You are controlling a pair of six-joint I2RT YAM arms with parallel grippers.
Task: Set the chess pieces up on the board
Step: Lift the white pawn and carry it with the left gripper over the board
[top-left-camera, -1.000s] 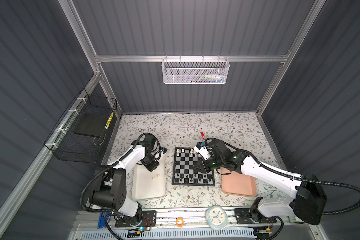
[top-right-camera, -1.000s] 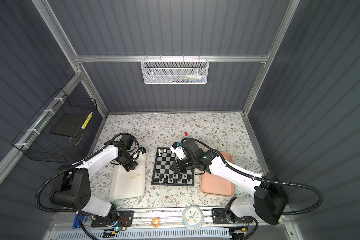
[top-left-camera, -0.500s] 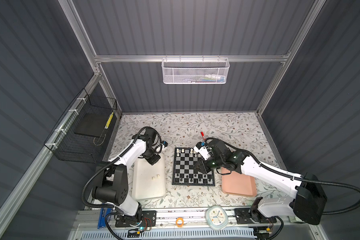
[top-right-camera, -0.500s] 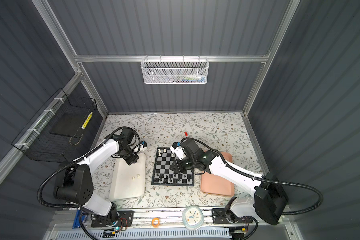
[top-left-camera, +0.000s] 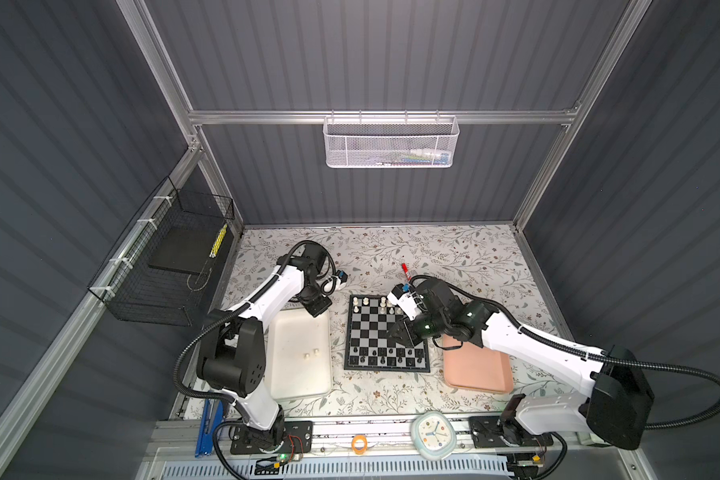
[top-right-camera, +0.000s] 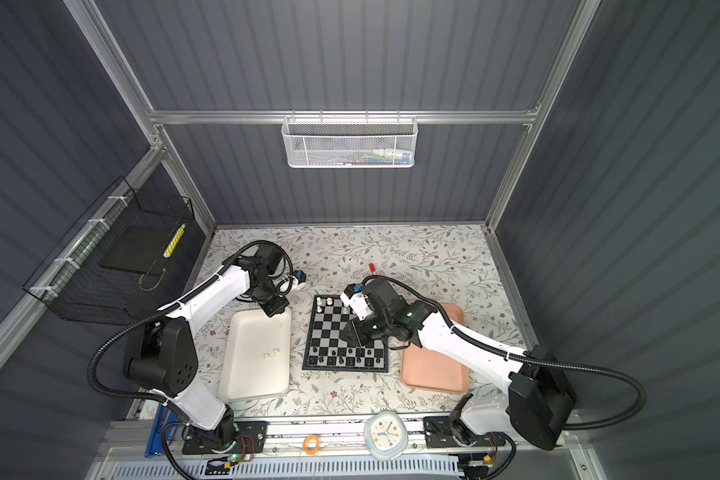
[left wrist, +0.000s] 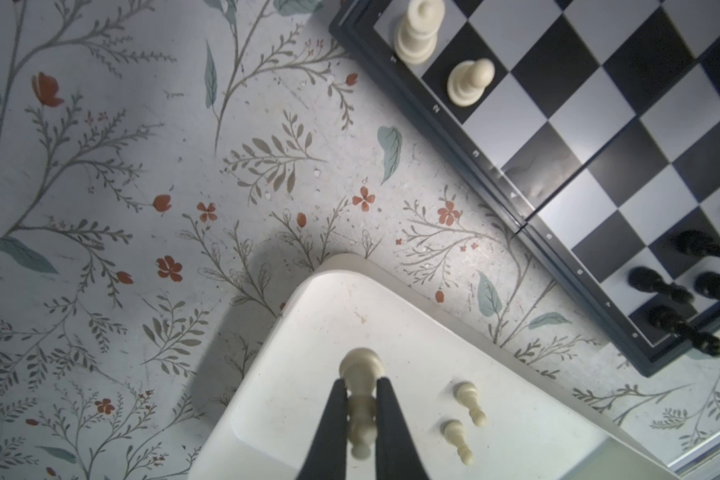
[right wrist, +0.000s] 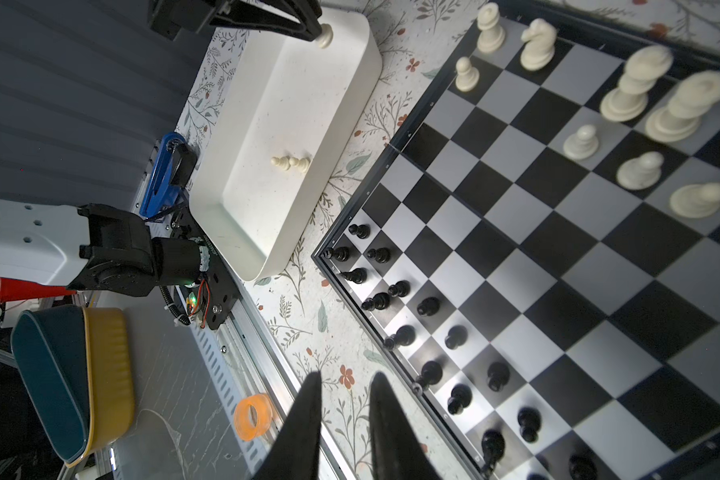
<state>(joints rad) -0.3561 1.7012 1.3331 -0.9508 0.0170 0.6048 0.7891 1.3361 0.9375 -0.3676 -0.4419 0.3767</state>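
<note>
Left gripper (left wrist: pixel 360 380) clenched on cream-white chess piece (left wrist: pixel 360 368) above white tray (left wrist: pixel 391 316), right gripper (right wrist: pixel 346 378) slightly parted, empty, finger bases cut off, board (right wrist: pixel 558 291) far edge blurred

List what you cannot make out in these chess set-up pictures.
Board squares under the right gripper: hidden by it and its arm in both top views.
Cream piece in the left gripper: middle covered by the fingers, left wrist view.
Black pieces: cut off by the left wrist view's edge.
Wire basket contents: too small, behind mesh, top views.
</note>
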